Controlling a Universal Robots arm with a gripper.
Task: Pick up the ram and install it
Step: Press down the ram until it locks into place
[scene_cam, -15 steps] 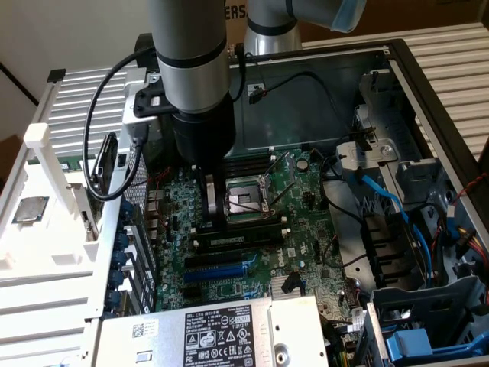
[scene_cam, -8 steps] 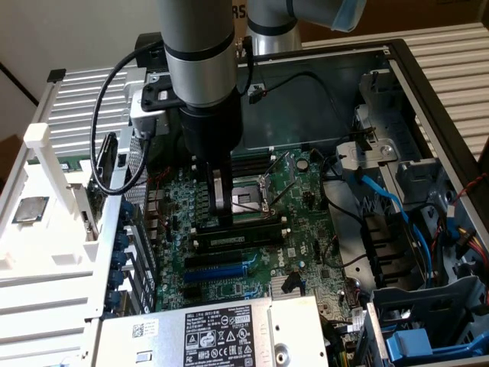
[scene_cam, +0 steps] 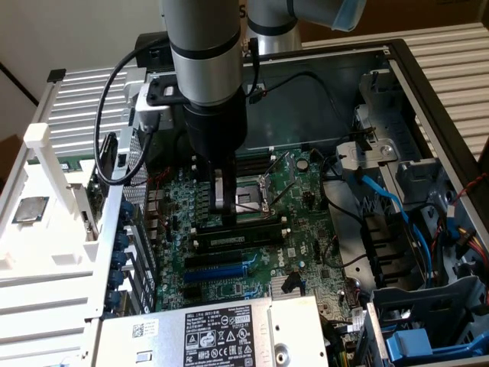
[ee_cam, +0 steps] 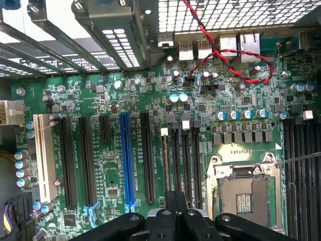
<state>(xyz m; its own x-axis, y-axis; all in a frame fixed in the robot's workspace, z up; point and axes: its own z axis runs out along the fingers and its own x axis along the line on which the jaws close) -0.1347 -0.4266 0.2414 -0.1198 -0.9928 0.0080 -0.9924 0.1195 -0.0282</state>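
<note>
The ram [scene_cam: 238, 238] is a thin dark stick with a pale label, standing in the memory slot farthest from the processor socket [scene_cam: 252, 196]. In the wrist view the ram [ee_cam: 165, 160] shows edge-on as a narrow brownish strip in that slot, below a white end clip. My gripper [scene_cam: 221, 219] points straight down near the middle of the memory slots, with its fingers shut together. The black fingertips of the gripper [ee_cam: 175, 197] sit right over the middle part of the ram and the slot beside it. Whether they touch the ram's edge I cannot tell.
The open computer case [scene_cam: 428, 92] surrounds the motherboard [scene_cam: 306, 229]. Blue cables [scene_cam: 397, 214] and drive bays fill the exterior view's right. The power supply [scene_cam: 221, 329] lies in front. A square silver chip [scene_cam: 30, 208] rests on the white rack at the exterior view's left. Red wires [ee_cam: 225, 55] cross the board.
</note>
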